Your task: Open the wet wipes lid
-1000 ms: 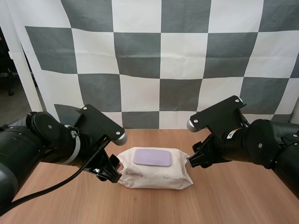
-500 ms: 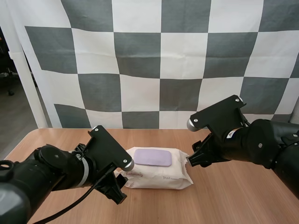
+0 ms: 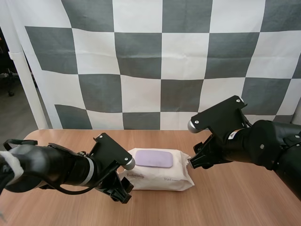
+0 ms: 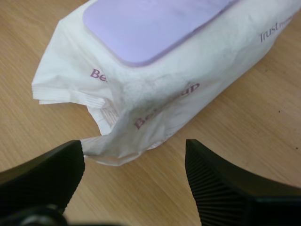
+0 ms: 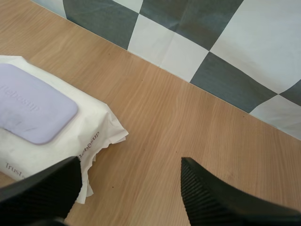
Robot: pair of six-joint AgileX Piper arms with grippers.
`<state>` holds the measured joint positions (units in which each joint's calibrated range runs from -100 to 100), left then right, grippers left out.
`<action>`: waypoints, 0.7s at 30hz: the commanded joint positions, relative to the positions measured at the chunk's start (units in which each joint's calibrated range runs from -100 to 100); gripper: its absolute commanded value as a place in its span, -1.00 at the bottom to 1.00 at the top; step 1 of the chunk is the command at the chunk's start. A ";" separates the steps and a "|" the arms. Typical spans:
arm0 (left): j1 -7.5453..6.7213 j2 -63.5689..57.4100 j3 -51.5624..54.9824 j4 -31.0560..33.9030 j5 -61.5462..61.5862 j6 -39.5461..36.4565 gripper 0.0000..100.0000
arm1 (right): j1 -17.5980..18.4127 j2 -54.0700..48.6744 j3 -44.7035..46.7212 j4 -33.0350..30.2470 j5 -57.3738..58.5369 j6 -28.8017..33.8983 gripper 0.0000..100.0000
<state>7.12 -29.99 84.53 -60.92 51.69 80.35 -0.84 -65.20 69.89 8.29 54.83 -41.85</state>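
A white pack of wet wipes [image 3: 157, 175] lies flat on the wooden table, its purple lid [image 3: 154, 158] closed on top. My left gripper [image 3: 122, 191] sits low at the pack's near left corner. In the left wrist view it [image 4: 134, 149] is open, its fingers [image 4: 44, 172] astride the crinkled end seam of the pack [image 4: 155, 94] below the lid [image 4: 150, 23]. My right gripper [image 3: 194, 161] hovers at the pack's right end. The right wrist view shows it [image 5: 130, 164] open over bare wood beside the pack [image 5: 101, 132] and the lid [image 5: 33, 108].
The wooden table [image 3: 225, 197] has free room in front of and to the right of the pack. Its back edge meets the backdrop close behind the pack.
My left arm has dropped lower and swung forward and right, bringing its gripper to the pack's near left corner. The right arm and the pack have stayed put.
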 commanded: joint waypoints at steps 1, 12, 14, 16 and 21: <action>4.18 1.09 0.02 -7.46 8.79 12.32 1.00 | -0.04 -0.02 0.00 0.00 0.06 0.01 1.00; 14.06 14.94 -6.22 0.24 30.39 12.96 1.00 | -0.04 -0.02 0.00 1.54 0.59 0.01 1.00; 14.06 16.06 -6.22 0.49 32.33 12.96 1.00 | -0.04 -0.02 0.00 1.55 0.59 -0.24 1.00; 13.46 16.06 -6.60 0.22 32.48 12.96 1.00 | -0.04 -0.02 0.00 1.55 0.59 -0.24 1.00; 10.98 16.06 -6.84 -1.03 32.32 12.96 1.00 | -0.04 -0.02 0.00 1.43 0.75 -0.25 1.00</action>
<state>18.89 -13.94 77.68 -61.60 84.70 92.44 -0.84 -65.20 69.89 9.77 55.37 -42.05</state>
